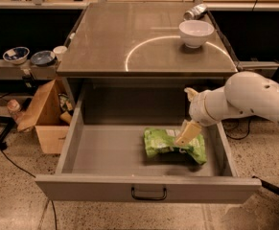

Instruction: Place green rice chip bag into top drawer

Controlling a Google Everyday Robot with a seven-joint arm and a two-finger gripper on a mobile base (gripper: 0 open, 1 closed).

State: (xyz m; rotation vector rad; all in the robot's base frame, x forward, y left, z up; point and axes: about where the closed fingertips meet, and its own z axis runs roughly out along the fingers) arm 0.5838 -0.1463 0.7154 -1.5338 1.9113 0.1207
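The green rice chip bag [168, 145] lies flat on the floor of the open top drawer [148, 186], right of centre. My gripper [189, 114] hangs over the right part of the drawer, just above the bag's right half. It is open: one tan finger [191, 94] points up and the other tan finger [188, 133] reaches down over the bag's top edge. The bag is not held. The white arm comes in from the right.
A white bowl [195, 32] and a silver can [195, 11] stand at the back right of the table top [129, 42] above the drawer. An open cardboard box [45, 114] stands on the floor to the left, below a shelf with two bowls [17, 55].
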